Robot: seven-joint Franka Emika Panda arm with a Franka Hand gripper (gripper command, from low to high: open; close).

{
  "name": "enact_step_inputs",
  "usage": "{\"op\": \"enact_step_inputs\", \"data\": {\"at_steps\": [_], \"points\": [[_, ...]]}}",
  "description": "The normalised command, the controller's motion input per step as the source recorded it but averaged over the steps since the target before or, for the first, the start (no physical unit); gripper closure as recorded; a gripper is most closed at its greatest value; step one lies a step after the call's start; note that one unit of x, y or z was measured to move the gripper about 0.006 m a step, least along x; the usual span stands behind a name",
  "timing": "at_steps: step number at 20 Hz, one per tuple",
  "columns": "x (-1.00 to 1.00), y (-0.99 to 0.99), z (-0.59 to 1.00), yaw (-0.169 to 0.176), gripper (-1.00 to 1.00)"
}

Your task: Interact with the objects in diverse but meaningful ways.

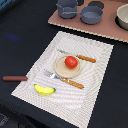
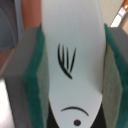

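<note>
1. On my wrist view the white fish-shaped piece (image 2: 72, 60) sits pinched between the gripper (image 2: 72, 80)'s green pads (image 2: 34, 85), its long axis running along them.
2. The exterior view shows neither, but it does show a red tomato (image 1: 71, 62) on its plate (image 1: 62, 71) and a yellow banana (image 1: 44, 90) near that plate.

A striped white placemat (image 1: 65, 70) lies on the dark desk (image 1: 20, 45); a pinkish-brown board (image 1: 107, 27) sits behind it.
</note>
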Motion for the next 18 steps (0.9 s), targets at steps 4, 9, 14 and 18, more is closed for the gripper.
{"op": "enact_step_inputs", "data": {"at_steps": [4,9,14,18], "points": [[-1.0,0.22,-0.73,0.0,1.0],[-1.0,0.23,-0.56,0.0,1.0],[-1.0,0.28,-0.15,0.0,1.0],[-1.0,0.25,-0.01,0.0,1.0]]}}
